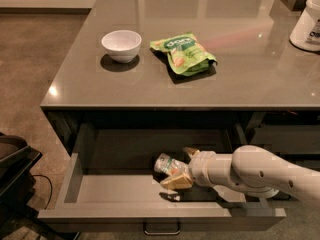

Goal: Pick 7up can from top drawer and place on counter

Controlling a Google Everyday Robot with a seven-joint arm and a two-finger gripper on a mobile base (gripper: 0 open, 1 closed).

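Note:
The 7up can (166, 164), small with a silver end and a green-and-white label, lies tilted inside the open top drawer (115, 189), right of its middle. My gripper (176, 168) reaches into the drawer from the right on a white arm. Its tan fingers (176, 182) sit on either side of the can and close on it. The can lies on the drawer floor, not yet held, with a shadow beneath it. The grey-brown counter (240, 79) lies above the drawer.
On the counter stand a white bowl (121, 45) at the left, a flat green snack bag (184, 54) in the middle and a white container (307, 21) at the far right. A dark object (12, 174) stands on the floor left of the drawer. The drawer's bar handle (161, 230) faces front.

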